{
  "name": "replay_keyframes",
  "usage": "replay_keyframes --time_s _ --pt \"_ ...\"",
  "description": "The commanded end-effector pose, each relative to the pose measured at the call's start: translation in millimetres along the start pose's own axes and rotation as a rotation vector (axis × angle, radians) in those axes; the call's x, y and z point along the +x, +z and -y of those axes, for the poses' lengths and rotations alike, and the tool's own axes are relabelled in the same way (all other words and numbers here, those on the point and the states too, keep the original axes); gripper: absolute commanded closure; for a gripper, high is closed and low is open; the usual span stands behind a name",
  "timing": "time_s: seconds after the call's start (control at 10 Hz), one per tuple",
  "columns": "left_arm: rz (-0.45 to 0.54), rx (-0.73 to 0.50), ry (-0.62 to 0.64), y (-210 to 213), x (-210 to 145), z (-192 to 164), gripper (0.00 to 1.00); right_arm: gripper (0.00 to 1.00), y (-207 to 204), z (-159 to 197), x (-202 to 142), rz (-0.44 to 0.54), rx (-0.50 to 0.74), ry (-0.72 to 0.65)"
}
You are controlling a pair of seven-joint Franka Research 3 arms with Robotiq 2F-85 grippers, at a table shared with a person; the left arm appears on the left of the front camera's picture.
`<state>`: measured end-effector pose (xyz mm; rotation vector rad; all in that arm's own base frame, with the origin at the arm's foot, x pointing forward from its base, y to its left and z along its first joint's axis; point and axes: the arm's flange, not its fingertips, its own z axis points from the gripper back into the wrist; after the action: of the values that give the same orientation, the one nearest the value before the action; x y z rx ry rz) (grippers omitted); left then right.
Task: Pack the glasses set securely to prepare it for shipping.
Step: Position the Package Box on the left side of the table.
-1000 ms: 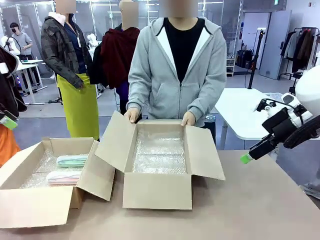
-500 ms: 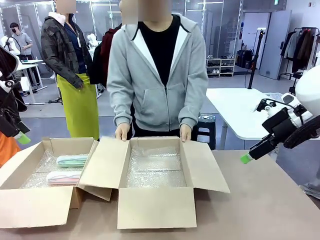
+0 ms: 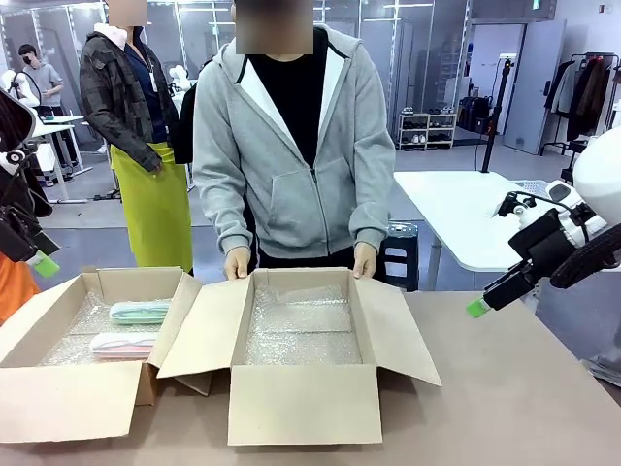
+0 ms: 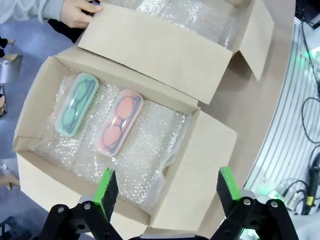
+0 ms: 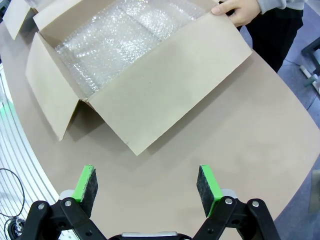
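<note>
Lying side by side on bubble wrap in left box (image 4: 200, 165): mint case (image 4: 76, 104) & pink case (image 4: 119, 121). Both grippers' jaws wide apart, empty; left gripper (image 4: 163, 186) above that box, right gripper (image 5: 148, 186) over bare surface (image 5: 240, 125).

In the left of the frame, a mint green case (image 4: 76, 104) and a pale pink case (image 4: 119, 121) lie side by side, apart, on bubble wrap (image 4: 145, 150) inside an open cardboard box (image 4: 192, 172). The left gripper (image 4: 167, 187) gapes wide at the bottom edge.
</note>
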<state>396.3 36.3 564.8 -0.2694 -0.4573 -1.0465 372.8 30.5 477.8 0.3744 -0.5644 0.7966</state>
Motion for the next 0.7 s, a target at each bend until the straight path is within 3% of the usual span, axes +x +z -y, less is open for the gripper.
replay_keyframes --time_s 0.0,0.6 --pt "-0.009 0.008 0.005 4.1 0.9 1.4 0.00 0.00 -0.7 -2.7 2.1 -0.002 0.001 -0.021" --pt "-0.009 0.008 0.005 4.1 0.9 1.4 0.00 0.00 -0.7 -2.7 2.1 -0.002 0.001 -0.021"
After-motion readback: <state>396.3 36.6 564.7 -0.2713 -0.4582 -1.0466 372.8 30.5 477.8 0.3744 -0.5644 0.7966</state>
